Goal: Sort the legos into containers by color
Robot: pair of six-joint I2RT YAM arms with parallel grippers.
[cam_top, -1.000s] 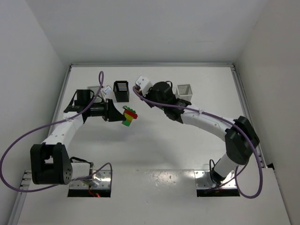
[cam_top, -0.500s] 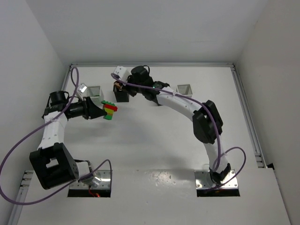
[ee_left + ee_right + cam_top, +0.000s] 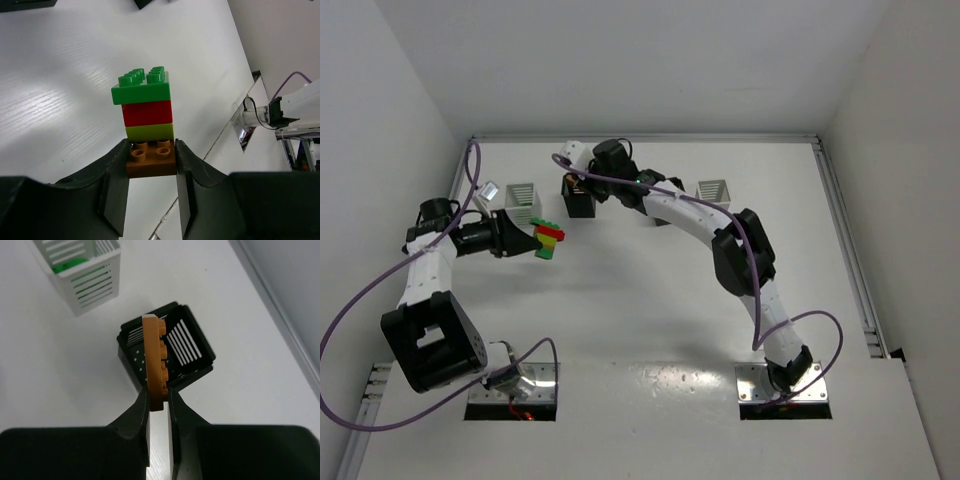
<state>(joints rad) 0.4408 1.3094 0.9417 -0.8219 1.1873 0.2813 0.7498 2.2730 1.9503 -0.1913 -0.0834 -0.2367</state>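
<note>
**Left arm.** Left gripper (image 3: 150,161) jaws are clamped on either side of an orange-brown brick (image 3: 151,159), studs facing the wrist camera. This brick is part of a stack of at least five pieces, with a green brick below it. Going toward 12 o'clock in the wrist view, the stack runs yellow-green brick (image 3: 149,132), red brick (image 3: 147,112), then green brick (image 3: 142,88) at the far end. Only the orange-brown brick touches the fingers. From overhead, the stack points out of the jaws toward 3 o'clock, over the left part of the table (image 3: 650,300).

**Right arm.** Right gripper (image 3: 159,396) jaws are nearly together, pinching a flat orange-brown plate (image 3: 155,365) edge-on. Its studs point to 3 o'clock in the wrist view. The plate hangs directly over the open mouth of a black bin (image 3: 192,342).

**Surroundings.**
- A white bin (image 3: 90,285) stands at 11 o'clock from the plate, apart from the black bin. A green piece (image 3: 70,265) shows through its slats.
- Overhead, this white bin is at 9 o'clock of the black bin, and the stack is just beside it at 5 o'clock.
- A second white bin (image 3: 713,192) stands well apart at 3 o'clock of the black bin.
</note>
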